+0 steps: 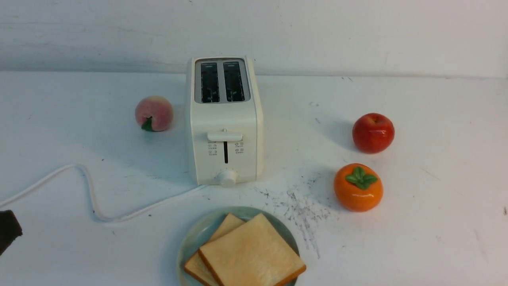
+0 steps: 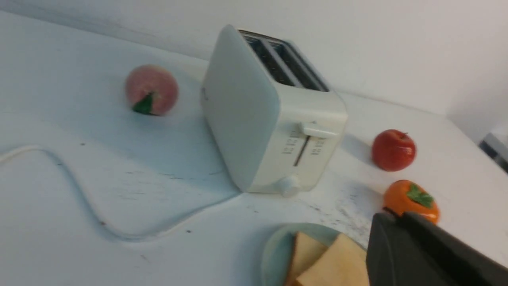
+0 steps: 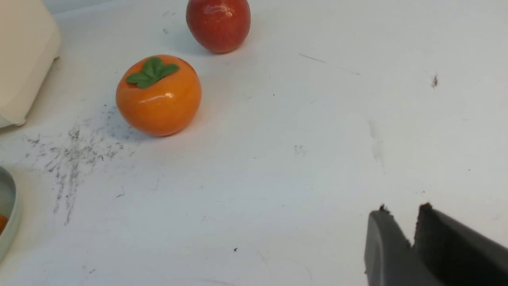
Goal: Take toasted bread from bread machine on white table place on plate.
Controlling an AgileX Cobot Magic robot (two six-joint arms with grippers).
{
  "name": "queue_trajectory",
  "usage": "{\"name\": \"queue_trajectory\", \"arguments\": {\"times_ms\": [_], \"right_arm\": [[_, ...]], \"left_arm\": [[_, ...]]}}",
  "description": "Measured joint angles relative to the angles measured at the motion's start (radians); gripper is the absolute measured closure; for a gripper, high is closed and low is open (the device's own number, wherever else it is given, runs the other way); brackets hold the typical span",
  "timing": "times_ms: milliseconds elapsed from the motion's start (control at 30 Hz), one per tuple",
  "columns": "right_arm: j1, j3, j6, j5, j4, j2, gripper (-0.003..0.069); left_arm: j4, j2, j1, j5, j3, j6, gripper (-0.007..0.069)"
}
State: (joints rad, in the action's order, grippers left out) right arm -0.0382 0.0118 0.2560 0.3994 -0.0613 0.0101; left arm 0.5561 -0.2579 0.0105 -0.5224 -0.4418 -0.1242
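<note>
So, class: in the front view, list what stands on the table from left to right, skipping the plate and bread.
Left gripper → cord → peach → bread machine → persimmon → red apple.

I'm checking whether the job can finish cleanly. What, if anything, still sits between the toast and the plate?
Nothing visible does. Both slices of toasted bread already lie overlapped on the plate, in front of the bread machine, whose slots look empty.

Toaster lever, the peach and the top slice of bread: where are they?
bread machine lever [image 1: 224,136], front view, middle of its slide bar.
peach [image 1: 154,113], front view, its pink face.
top toasted bread slice [image 1: 252,252], front view, its flat face.
</note>
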Motion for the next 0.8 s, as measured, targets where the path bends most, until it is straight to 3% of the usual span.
{"name": "queue_trajectory", "arguments": {"times_ms": [167, 267, 300, 333, 400, 567, 800], "right_arm": [[0.0, 0.0, 0.0, 0.0, 0.0, 0.0, 0.0531], [0.0, 0.0, 0.0, 0.0, 0.0, 0.0, 0.0531], [0.0, 0.0, 0.0, 0.0, 0.0, 0.0, 0.0531], [0.0, 0.0, 0.0, 0.0, 0.0, 0.0, 0.0531], [0.0, 0.0, 0.0, 0.0, -0.002, 0.0, 0.0528], [0.0, 0.0, 0.0, 0.0, -0.002, 0.0, 0.0524], [0.0, 0.0, 0.0, 0.0, -0.002, 0.0, 0.0516]], "left_arm": [[-0.195, 0.054, 0.0, 0.091, 0.125, 0.148, 0.0638], [-0.371, 0.105, 0.0, 0.131, 0.247, 0.323, 0.0638], [-0.391, 0.111, 0.0, 0.133, 0.254, 0.334, 0.0638], [-0.482, 0.142, 0.0, 0.136, 0.323, 0.445, 0.0638], [-0.568, 0.185, 0.0, 0.136, 0.383, 0.547, 0.0638], [-0.669, 0.264, 0.0, 0.117, 0.464, 0.684, 0.0638], [-0.688, 0.268, 0.038, 0.114, 0.472, 0.697, 0.0638]]}}
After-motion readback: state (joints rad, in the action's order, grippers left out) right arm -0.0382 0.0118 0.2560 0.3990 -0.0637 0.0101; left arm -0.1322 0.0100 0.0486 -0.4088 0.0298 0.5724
